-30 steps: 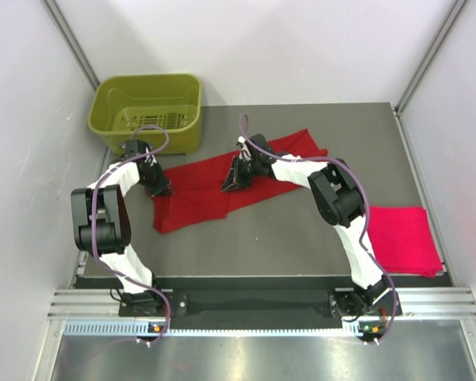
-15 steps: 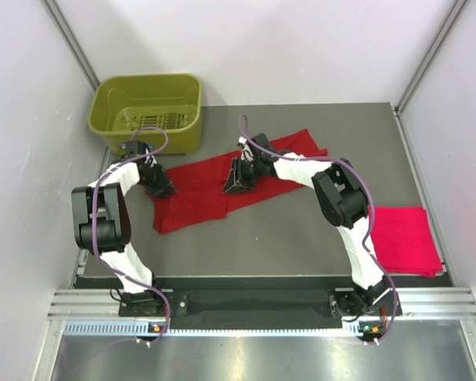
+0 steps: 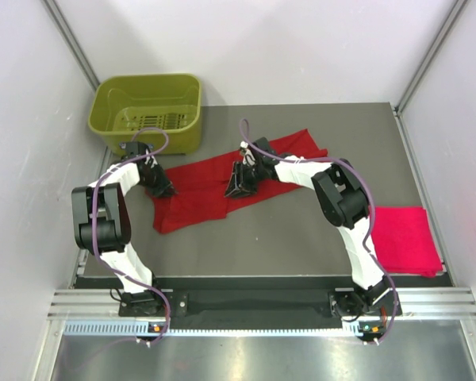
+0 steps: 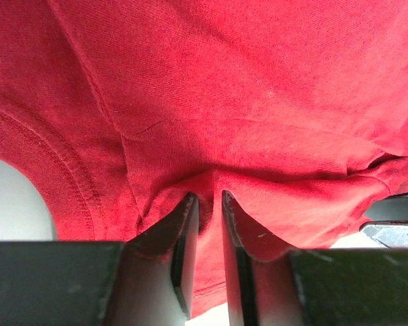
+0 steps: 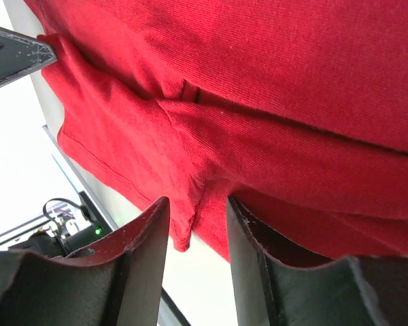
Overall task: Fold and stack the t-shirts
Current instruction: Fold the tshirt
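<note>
Both pinches just released | left gripper (image 3: 162,189) narrowly parted, right gripper (image 3: 236,187) wider | deep red t-shirt (image 3: 198,190) part-folded at centre, pinkish red t-shirt (image 3: 403,238) folded at right | fold laid, more folding due

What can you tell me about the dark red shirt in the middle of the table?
The dark red shirt is soft, plain knit cloth with stitched hems, lying crumpled and partly folded across the grey table. The left gripper and right gripper rest on it, jaws slightly apart, a ridge of cloth rising between each pair.
</note>
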